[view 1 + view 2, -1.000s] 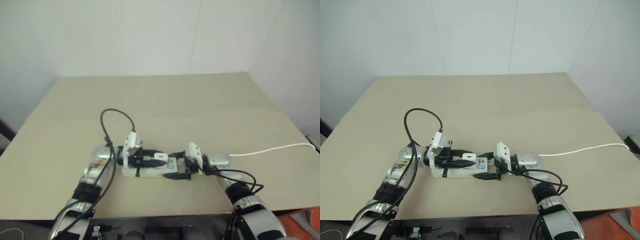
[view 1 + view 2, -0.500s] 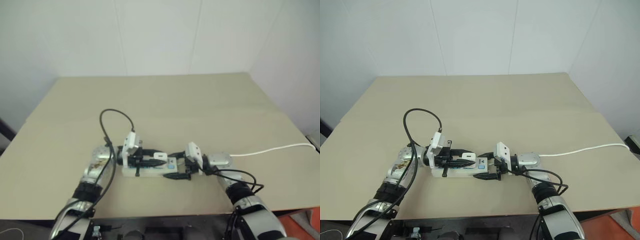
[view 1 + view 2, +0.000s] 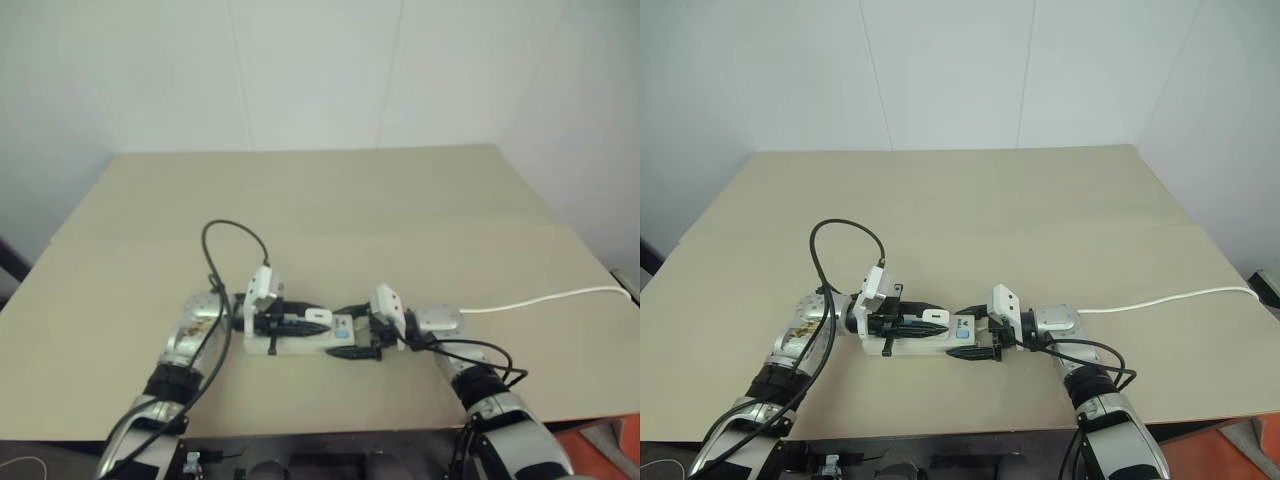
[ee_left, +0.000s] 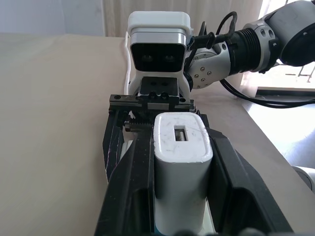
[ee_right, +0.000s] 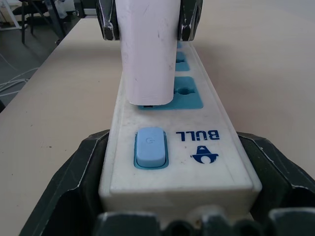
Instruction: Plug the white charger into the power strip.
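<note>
The strip (image 5: 167,147) lies flat on the table (image 3: 1040,200), its long axis running across the robot's front from one gripper to the other. Its switch end points toward the right gripper (image 5: 172,196), and the cord (image 3: 1160,298) leaves past that gripper toward the table's right edge. The right gripper's two fingers (image 5: 78,182) stand on either long side of the strip's switch end, pressed against its walls, holding it. The blue switch (image 5: 150,146) sits just ahead of that gripper, with the blue sockets (image 5: 184,93) beyond it down the strip.

The charger (image 4: 179,167) is clamped between the left gripper's (image 4: 179,196) fingers (image 4: 133,182), which close tight on its two sides. In the right wrist view the charger (image 5: 147,49) stands upright, long axis vertical, its lower end at the face of the socket nearest the switch; whether it is fully seated cannot be told. The left gripper reaches in over the strip from the end opposite the switch, facing the right gripper.
</note>
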